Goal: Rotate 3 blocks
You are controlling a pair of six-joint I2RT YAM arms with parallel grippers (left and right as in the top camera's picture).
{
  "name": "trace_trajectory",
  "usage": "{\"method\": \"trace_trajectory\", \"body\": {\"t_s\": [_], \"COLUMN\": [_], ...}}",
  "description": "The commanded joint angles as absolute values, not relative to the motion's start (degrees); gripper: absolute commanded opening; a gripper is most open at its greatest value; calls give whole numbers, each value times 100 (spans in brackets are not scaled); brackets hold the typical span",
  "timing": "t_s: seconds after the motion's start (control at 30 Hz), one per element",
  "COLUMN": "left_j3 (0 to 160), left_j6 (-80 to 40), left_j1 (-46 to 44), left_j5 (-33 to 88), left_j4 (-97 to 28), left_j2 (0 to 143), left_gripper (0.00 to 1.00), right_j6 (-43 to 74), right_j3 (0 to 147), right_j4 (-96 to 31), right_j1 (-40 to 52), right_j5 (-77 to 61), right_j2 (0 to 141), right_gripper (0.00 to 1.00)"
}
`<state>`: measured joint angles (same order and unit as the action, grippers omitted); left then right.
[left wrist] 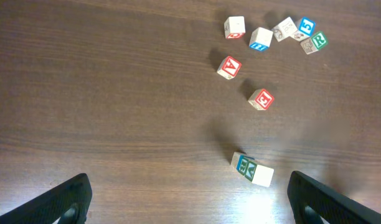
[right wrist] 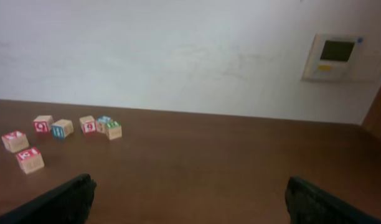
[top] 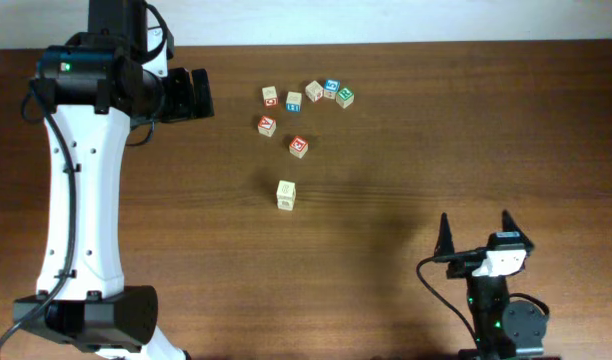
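Wooden blocks sit clear of table edges; left gripper and right gripper gape wide

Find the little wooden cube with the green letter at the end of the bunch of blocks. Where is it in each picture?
Overhead: the green-lettered wooden cube sits near the top, right of centre, rightmost in the cluster.
Left wrist: top right corner, rightmost there too.
Right wrist: left side, right end of the row.
Shared landmark: the blue-lettered wooden cube right beside it.

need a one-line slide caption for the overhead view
Overhead: left gripper and right gripper open, away from the lettered blocks on the wooden table.
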<state>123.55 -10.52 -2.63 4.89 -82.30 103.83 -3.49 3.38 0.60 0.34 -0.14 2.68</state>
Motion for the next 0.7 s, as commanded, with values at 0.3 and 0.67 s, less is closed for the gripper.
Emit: {"method": "trace_trajectory", "body": {"t_s": [0.3,0.67], "left_j3": [12401,12401], "left_j6": [-1046,-1046], "left_j1": [-235,-235], "left_j5": [464,464], "left_j4": [-8239,-8239], "left_j2": [10407,10407], "left_gripper": [99,99], "right_j6": [-360,-360], "right_j3": [32,32], "right_j4": [-449,-449], "right_j1": [-3,-3], "right_j5": [-86,-86], "right_j2": [21,21], "right_gripper": [98,98]}}
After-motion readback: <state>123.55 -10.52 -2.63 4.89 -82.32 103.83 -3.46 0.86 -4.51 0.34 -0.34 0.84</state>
